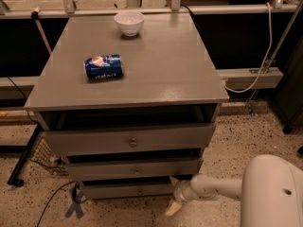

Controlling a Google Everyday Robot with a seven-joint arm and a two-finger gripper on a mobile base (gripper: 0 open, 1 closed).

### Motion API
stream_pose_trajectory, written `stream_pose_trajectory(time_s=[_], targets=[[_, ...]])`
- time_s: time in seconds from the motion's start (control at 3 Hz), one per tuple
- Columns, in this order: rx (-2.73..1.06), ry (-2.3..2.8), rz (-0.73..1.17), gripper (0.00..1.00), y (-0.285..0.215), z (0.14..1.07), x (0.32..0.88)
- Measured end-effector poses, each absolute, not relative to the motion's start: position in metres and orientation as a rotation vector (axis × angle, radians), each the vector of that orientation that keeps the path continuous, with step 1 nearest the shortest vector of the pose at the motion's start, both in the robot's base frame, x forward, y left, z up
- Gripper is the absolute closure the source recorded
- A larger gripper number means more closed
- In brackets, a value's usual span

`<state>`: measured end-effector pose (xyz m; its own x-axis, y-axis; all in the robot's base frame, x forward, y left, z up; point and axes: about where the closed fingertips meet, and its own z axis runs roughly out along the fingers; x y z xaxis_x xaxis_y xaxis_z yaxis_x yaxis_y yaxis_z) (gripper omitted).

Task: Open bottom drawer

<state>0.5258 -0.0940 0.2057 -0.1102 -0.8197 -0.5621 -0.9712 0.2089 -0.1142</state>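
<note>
The bottom drawer [128, 190] is the lowest and narrowest of three grey drawers in a grey cabinet, with a tiny round knob [139, 191] at its centre. Its front stands a little proud of the cabinet, with a dark gap above it. My gripper [173, 196] is at the drawer's right end, low near the floor, on a white arm coming in from the lower right. One cream finger [172, 208] points down beside the drawer's right corner; another reaches up toward the gap above the drawer.
A blue soda can [103, 67] lies on its side on the cabinet top [165, 74], and a white bowl [129, 22] stands near the back edge. The middle drawer [135, 168] and top drawer [130, 140] also stand ajar. A dark cable and blue tape [75, 206] lie on the speckled floor at lower left.
</note>
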Motion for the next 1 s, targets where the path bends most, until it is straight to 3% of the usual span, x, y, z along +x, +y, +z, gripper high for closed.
stream_pose_trajectory(time_s=[1.0], targets=[[-1.683,1.961,0.304,0.00,-0.079,0.164,0.566]])
